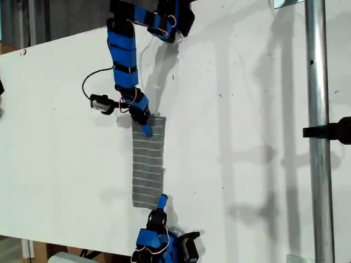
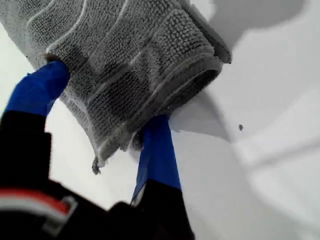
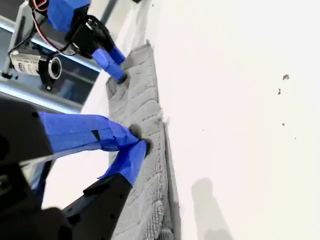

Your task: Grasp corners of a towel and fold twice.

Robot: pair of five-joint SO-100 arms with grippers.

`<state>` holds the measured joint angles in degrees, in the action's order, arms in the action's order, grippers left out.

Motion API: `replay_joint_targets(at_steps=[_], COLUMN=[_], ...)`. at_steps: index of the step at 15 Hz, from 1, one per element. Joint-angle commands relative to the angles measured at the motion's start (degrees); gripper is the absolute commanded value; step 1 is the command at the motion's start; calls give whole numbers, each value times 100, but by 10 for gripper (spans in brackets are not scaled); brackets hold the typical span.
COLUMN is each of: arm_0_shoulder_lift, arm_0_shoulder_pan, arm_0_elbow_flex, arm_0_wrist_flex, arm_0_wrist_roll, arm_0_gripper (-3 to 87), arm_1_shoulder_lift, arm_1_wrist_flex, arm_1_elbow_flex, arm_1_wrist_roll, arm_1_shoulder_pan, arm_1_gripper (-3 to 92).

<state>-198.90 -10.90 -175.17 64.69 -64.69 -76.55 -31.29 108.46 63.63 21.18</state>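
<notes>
A white bench (image 1: 247, 137) fills nearly the whole exterior view, marked with a few small dark specks. A shiny metal pole (image 1: 318, 109) runs from top to bottom near the exterior view's right edge, with a black clamp on it.

The towel (image 1: 149, 164) lies on the bench a little to the left of centre in the exterior view. It is grey with thin white stripes and is folded into a long, narrow strip running from the upper arm down to the lower arm.

Two blue and black arms reach onto it, one at each short end. The arm coming from the top of the exterior view carries my first hand (image 1: 145, 127). The arm coming from the bottom edge carries my second hand (image 1: 161, 201).

In the first wrist view, my first hand (image 2: 102, 100) has its blue fingers spread wide across the thick, doubled end of the towel (image 2: 130, 60). One fingertip rests on the top of the fabric and the other touches the folded edge. I cannot tell whether it is pinching the cloth or only straddling it. The cloth casts a shadow on the bench beneath this end.

In the second wrist view, my second hand (image 3: 139, 140) is clenched, its two blue fingertips meeting on the surface of the towel (image 3: 145, 150) near one long edge.

A small silver-lensed camera (image 1: 101, 103) is mounted beside my first hand.
</notes>
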Motion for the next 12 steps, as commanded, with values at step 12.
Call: replay_joint_targets(at_steps=[12], arm_0_shoulder_lift=[-53], arm_0_shoulder_pan=[53], arm_0_elbow_flex=[325], arm_0_wrist_flex=[-97], arm_0_wrist_roll=[158], arm_0_gripper=[-9], arm_1_shoulder_lift=[-5730], arm_1_wrist_flex=[-1863], arm_1_elbow_flex=[2443], arm_1_wrist_roll=[149], arm_1_shoulder_pan=[-123], arm_1_gripper=[-2])
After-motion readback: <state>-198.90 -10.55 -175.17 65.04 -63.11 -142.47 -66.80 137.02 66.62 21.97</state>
